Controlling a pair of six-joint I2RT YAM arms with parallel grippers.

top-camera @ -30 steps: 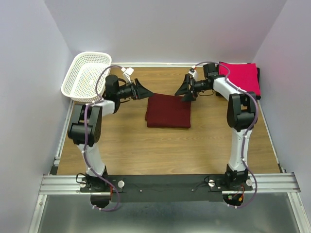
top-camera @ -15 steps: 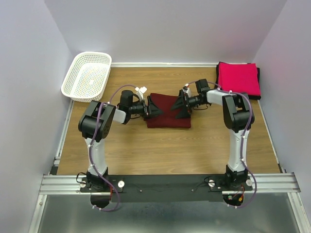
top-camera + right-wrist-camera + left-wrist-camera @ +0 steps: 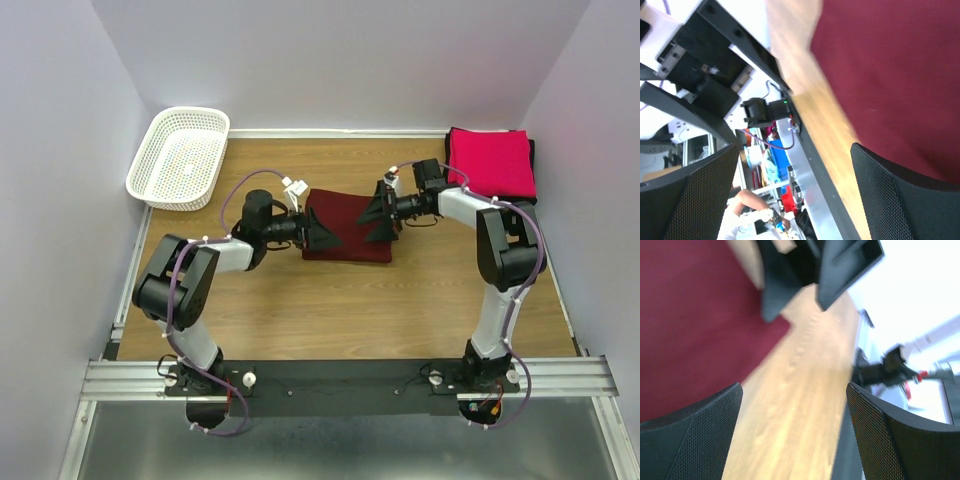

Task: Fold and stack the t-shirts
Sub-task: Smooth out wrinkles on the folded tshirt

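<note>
Both grippers stand wide open and hold nothing. The left gripper [image 3: 324, 230] faces 3 o'clock over the left edge of the dark maroon t-shirt [image 3: 352, 250]. The right gripper [image 3: 376, 216] faces 9 o'clock over the shirt's far right part. The 2 point at each other across the cloth. Whether any fingertip touches the fabric cannot be told.

1 second ago both grippers sat farther toward 12 o'clock, the left beside the white mesh basket [image 3: 143, 165] and the right near the pink-red t-shirt [image 3: 490, 162]. They have since come inward to the maroon shirt. In the last half second the left arm's elbow has swung out toward 8 o'clock, and the right elbow has shifted toward 3 o'clock. The maroon shirt has not moved.

In the left wrist view, the left gripper [image 3: 795, 440] frames blurred maroon cloth [image 3: 690, 315] and bare wood, with the right gripper [image 3: 815, 270] opposite. In the right wrist view, the right gripper [image 3: 795, 195] frames the same cloth [image 3: 900, 65].

The maroon shirt lies folded into a flat, near-square rectangle just toward 12 o'clock of the wooden table's [image 3: 300, 310] centre. The pink-red shirt lies folded at 2 o'clock, on top of a black t-shirt [image 3: 531, 165] that shows only at the edge. The basket sits at 10 o'clock.
</note>
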